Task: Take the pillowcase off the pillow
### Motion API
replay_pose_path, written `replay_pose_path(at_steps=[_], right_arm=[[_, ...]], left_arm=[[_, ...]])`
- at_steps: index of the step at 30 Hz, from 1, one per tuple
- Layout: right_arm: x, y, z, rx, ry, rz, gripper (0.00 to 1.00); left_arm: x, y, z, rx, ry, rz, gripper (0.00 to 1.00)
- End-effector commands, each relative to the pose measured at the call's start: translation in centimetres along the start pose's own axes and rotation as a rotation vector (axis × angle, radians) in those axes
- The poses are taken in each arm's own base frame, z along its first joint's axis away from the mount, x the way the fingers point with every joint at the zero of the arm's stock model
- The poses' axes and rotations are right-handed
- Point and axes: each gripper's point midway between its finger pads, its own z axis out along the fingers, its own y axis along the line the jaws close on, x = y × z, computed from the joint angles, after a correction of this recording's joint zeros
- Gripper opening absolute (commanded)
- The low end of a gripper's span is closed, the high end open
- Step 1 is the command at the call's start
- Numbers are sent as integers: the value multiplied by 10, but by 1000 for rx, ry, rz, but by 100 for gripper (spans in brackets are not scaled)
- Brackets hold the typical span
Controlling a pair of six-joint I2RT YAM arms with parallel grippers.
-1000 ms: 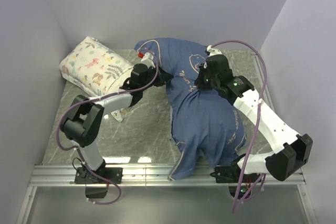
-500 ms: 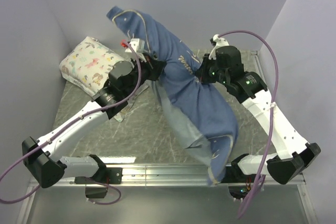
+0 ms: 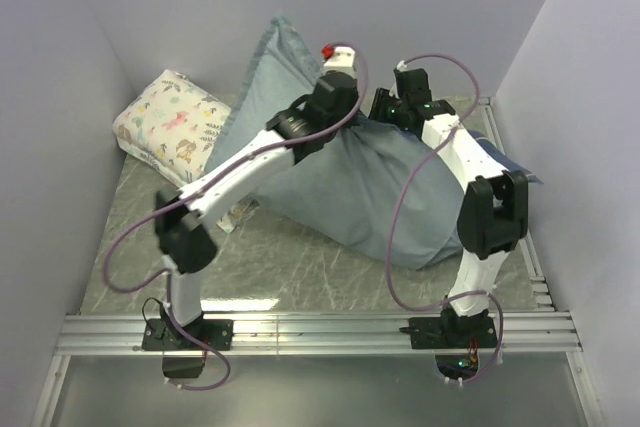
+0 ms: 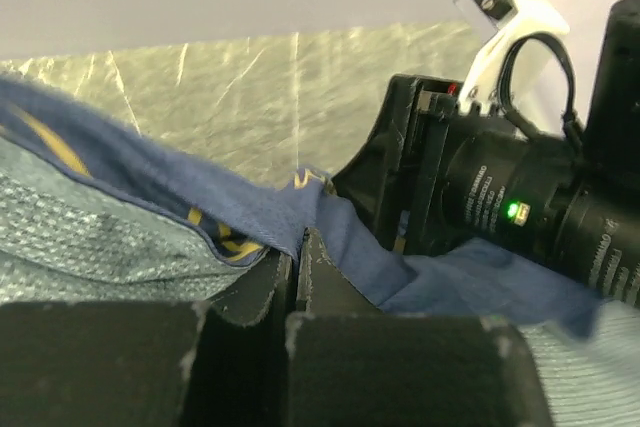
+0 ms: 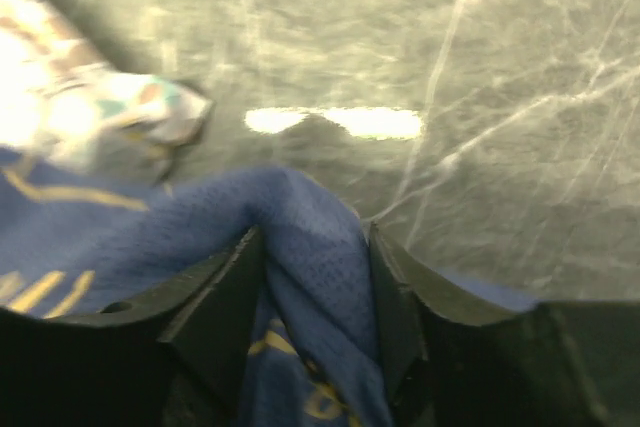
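Late in the task, my read. Pillowcase (image 3: 340,187) is hoisted at rear centre of the table (image 3: 290,272) and hangs from the left gripper. Its pale inner side faces the overhead camera, its lower end rests on the table, and one corner reaches the right edge.

Left gripper (image 4: 298,259) is clamped tight on a navy fold. Right gripper (image 5: 315,257) has its jaws apart with a bunched fold between them. Can't tell if that's a grip or just cloth lying there.

Pillow is visible at the rear left of the table. The case looks bulky low down, but the pillow is already out.

Hidden: the case opening, and the left grip point in the overhead view. Right wrist view is blurred.
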Motion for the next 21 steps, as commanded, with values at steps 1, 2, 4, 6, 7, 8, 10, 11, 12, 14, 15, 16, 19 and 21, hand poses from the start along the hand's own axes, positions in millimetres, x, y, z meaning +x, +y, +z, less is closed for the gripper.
replay_pose_path(at_steps=[1,2,4,6,7,8,10,11,12,14,15,16,19,21], right_arm=[[-8,26,5,-85,13,6,56],[-9,24,5,-78,14,10,59],[-14,20,1,-63,-7,20,63],[-24,14,-6,-52,-46,45,65],[-31,11,-15,-35,-79,49,68],[-37,9,-21,-22,-103,62,69],[-54,5,-40,10,-166,78,71],[-63,-1,-49,55,-207,95,71],[-69,-4,-59,82,-236,103,72],[-88,-12,-93,155,-355,132,76],[-97,-10,-118,155,-419,137,76],[-102,-13,-130,173,-456,152,79],[-109,-16,-174,200,-549,168,81],[-96,-25,-196,235,-569,194,81]], left_arm=[[-41,-30,13,63,-51,-51,0],[-41,-18,24,41,-39,-73,0],[-29,-8,41,30,-14,-81,0],[-25,14,53,-6,-14,-95,0],[-25,20,56,-10,-10,-103,0],[-31,28,59,-7,-15,-117,0],[-38,30,63,13,-23,-122,0],[-52,28,60,29,-51,-117,0],[-49,28,67,29,-43,-107,0],[-59,28,70,46,-46,-103,0],[-48,31,80,38,-23,-96,0],[-47,31,84,39,-22,-95,0],[-32,37,94,40,-7,-83,0],[-25,41,100,41,-4,-85,0]])
